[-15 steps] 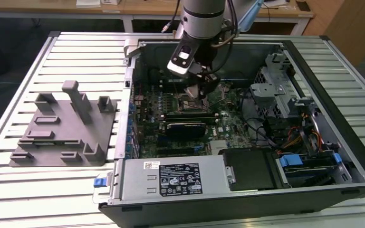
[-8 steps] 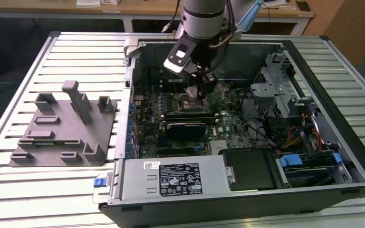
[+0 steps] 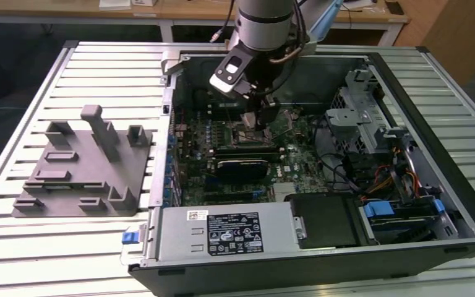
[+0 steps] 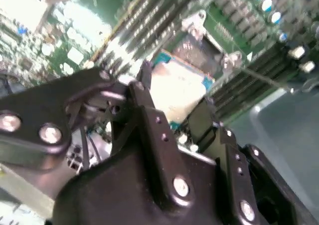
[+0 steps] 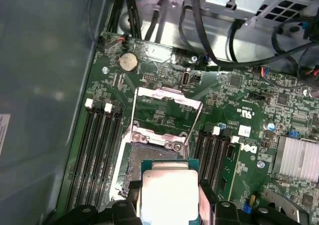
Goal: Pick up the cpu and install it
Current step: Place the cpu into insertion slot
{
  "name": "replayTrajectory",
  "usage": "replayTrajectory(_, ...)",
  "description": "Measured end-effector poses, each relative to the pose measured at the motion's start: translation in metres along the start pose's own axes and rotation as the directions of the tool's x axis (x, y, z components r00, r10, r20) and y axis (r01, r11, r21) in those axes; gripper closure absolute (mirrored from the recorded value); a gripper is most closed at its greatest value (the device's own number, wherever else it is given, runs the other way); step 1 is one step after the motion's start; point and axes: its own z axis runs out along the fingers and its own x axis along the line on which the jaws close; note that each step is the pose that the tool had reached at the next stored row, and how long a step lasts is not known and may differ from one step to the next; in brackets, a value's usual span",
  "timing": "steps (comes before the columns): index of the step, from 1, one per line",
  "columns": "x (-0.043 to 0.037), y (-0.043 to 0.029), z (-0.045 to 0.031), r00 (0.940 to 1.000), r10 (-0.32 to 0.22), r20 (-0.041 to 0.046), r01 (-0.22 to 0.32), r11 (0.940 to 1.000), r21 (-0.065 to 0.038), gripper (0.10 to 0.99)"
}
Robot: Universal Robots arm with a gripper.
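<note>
The gripper (image 5: 168, 207) is pinching the cpu (image 5: 168, 187). In both wrist views a black finger (image 4: 149, 105) presses on each of two opposite edges, and the silvery top faces the cameras. The cpu hangs low over the board inside the case and is not yet seated.

What matters is where the cpu lies relative to the socket (image 5: 149, 152). In the first wrist view the cpu covers the socket's near rim and the open bed shows past its far edge. I judge it a little short of centre rather than squarely over the bed. On the exterior view's clock, with twelve at the table's far side, the socket lies at about seven or eight o'clock of the fingertips, very close. The cpu is square, so it has no long axis, and its edges look roughly parallel to the socket frame.

The load plate (image 5: 167, 105) is folded back beyond the socket, leaving the bed uncovered. Memory slots (image 5: 97, 150) flank the socket on both sides, so sideways room for the fingers looks tight. A black block (image 3: 239, 166) lies at six o'clock of the socket.

Farther out, the walls of the case (image 3: 466, 204) stand well apart from the gripper. A grey fixture (image 3: 81, 167) rests on the table (image 3: 39, 253) at nine o'clock, outside the case.
</note>
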Motion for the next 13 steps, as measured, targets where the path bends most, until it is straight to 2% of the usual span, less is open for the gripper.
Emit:
replayTrajectory(5, 0.0000, 0.0000, 0.0003, 0.9984, 0.057, 0.0023, -0.057, 0.9984, 0.001, 0.545)
replayTrajectory(10, 0.0000, 0.0000, 0.0008, 0.9904, 0.138, 0.0056, -0.138, 0.9905, 0.002, 0.545)
replayTrajectory(13, 0.0000, 0.0000, 0.0008, 0.9891, 0.147, 0.0059, -0.147, 0.9891, 0.002, 0.545)
